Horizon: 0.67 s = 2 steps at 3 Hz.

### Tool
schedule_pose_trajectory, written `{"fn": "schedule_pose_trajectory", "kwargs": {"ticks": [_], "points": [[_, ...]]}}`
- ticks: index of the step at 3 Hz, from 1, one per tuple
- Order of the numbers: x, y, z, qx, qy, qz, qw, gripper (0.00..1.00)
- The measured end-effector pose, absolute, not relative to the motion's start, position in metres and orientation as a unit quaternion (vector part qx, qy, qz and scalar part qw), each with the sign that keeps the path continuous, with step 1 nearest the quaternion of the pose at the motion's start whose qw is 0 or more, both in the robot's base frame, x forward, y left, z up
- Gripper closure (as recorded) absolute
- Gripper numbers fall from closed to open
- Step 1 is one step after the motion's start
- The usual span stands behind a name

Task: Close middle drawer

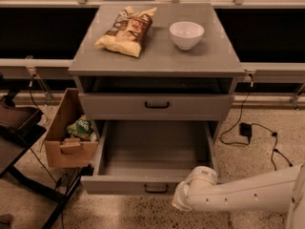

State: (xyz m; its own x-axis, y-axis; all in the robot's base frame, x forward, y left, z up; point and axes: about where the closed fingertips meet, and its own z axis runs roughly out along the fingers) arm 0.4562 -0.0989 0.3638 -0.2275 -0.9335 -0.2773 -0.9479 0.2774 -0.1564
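Note:
The middle drawer (155,149) is pulled far out of the grey cabinet, and its plain grey inside is empty. Its low front panel (119,185) faces the camera and has a small black bar handle (156,189) at its centre. My white arm (238,194) reaches in from the lower right. Its rounded joint (193,190) sits against the drawer's front right corner. My gripper is in view, shut, at the end of the arm.
The drawer above (156,106), with a taller front, is shut. A chip bag (126,30) and a white bowl (186,34) sit on the cabinet top. A cardboard box (66,137) with a green packet stands at the left. A black cable and plug (248,130) lie at the right.

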Motion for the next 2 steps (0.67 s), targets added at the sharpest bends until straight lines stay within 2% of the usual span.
{"fn": "schedule_pose_trajectory", "kwargs": {"ticks": [2], "points": [[0.536,-0.113,0.353,-0.601,0.779,-0.002,0.179,1.0]]}}
